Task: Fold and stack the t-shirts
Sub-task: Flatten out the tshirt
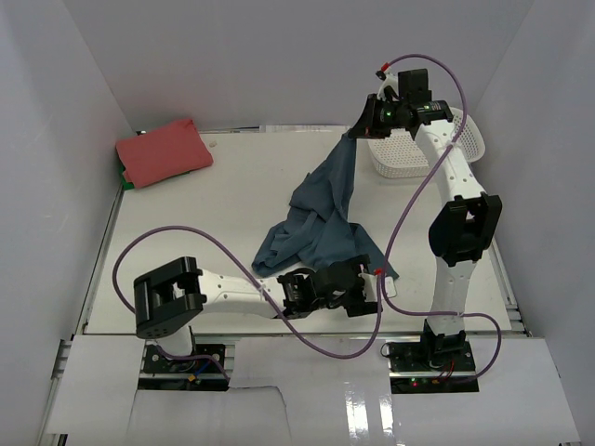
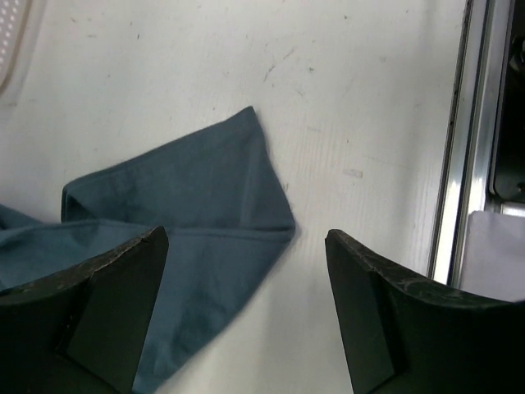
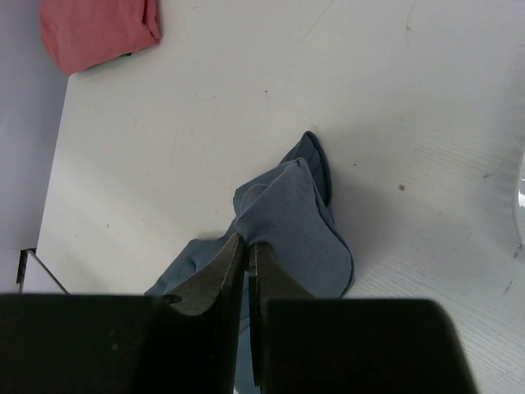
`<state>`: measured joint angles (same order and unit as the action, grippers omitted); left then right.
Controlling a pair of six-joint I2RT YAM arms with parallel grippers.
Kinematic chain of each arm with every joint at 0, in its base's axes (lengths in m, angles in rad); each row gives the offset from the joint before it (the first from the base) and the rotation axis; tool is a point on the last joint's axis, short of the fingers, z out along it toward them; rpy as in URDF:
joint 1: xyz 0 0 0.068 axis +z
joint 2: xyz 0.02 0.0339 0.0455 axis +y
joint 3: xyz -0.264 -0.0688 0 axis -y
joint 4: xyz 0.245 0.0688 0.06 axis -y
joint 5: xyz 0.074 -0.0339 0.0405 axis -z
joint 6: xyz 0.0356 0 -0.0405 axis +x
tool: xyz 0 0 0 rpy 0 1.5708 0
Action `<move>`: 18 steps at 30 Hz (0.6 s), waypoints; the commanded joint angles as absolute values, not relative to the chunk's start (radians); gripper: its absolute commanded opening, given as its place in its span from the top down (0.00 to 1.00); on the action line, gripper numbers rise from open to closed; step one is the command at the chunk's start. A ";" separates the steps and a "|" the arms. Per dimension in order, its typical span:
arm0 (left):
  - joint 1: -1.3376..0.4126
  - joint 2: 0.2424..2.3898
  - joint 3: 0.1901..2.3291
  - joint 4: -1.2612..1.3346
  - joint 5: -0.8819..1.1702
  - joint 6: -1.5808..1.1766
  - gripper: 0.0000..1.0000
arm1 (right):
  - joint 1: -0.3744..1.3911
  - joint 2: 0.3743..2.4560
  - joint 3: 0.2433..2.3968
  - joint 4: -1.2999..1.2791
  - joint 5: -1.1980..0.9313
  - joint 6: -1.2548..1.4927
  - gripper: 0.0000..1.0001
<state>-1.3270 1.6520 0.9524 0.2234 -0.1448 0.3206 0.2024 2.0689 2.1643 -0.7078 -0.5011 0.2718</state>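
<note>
The dark teal-blue t-shirt (image 1: 321, 218) hangs from my right gripper (image 1: 356, 130), which is shut on its upper edge and holds it raised at the back right. Its lower part lies crumpled on the table. In the right wrist view the cloth (image 3: 303, 226) drapes down from the closed tips of my right gripper (image 3: 248, 245). My left gripper (image 1: 370, 286) is open at the shirt's near corner; in the left wrist view that corner (image 2: 205, 209) lies between the fingers of my left gripper (image 2: 246, 246). The coral-red t-shirt (image 1: 164, 151) lies folded at the back left.
A white lattice basket (image 1: 423, 149) stands at the back right, behind the right arm. A metal rail (image 2: 459, 139) runs along the table's right edge. White walls close the sides and back.
</note>
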 commanded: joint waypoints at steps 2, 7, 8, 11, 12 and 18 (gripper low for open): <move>-1.307 1.707 0.946 0.411 -0.055 0.341 0.12 | 0.189 2.036 2.210 -0.724 -0.529 0.250 0.92; -1.272 1.781 0.979 0.423 -0.003 0.330 0.16 | 0.183 2.028 2.203 -0.732 -0.534 0.244 0.92; -1.269 1.793 0.982 0.420 -0.002 0.330 0.18 | 0.181 2.026 2.203 -0.733 -0.535 0.242 0.92; -1.253 1.809 0.988 0.414 -0.002 0.331 0.19 | 0.179 2.025 2.201 -0.739 -0.537 0.238 0.92; -1.243 1.813 0.991 0.405 0.032 0.331 0.19 | 0.179 2.025 2.200 -0.739 -0.538 0.236 0.92; -1.215 1.848 1.012 0.371 0.063 0.330 0.24 | 0.178 2.026 2.195 -0.742 -0.542 0.232 0.92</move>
